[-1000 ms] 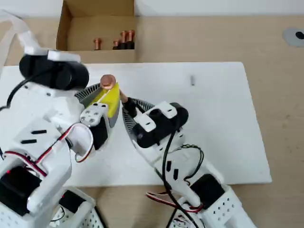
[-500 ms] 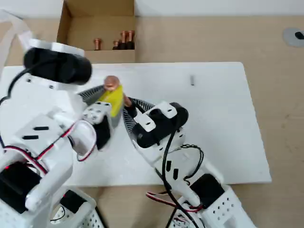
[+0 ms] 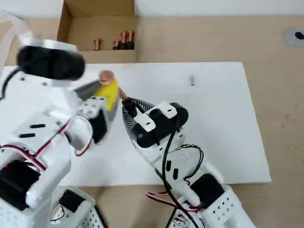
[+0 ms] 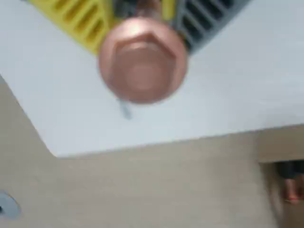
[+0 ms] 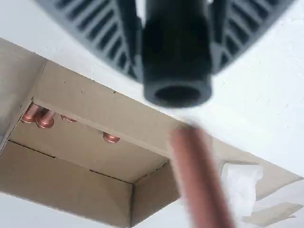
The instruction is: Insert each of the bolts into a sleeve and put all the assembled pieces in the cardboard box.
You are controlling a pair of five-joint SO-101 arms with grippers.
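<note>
Upper left of the high view: cardboard box (image 3: 64, 28) on the table (image 3: 275, 71), just behind the far edge of the board (image 3: 218, 123), with assembled pieces (image 3: 124, 40) standing in it along its near wall. Left of centre, over the board: bolt (image 3: 106, 76) in the left gripper (image 3: 100, 91), head up-left, shank slanting down-right. Just below and right of it in the frame: sleeve (image 5: 176, 61) in the right gripper (image 3: 128, 105).

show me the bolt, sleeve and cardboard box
bolt (image 4: 142, 59), left wrist view, on its head
sleeve (image 5: 177, 57), right wrist view, on its black side
cardboard box (image 3: 80, 33), high view, on its bare floor
</note>
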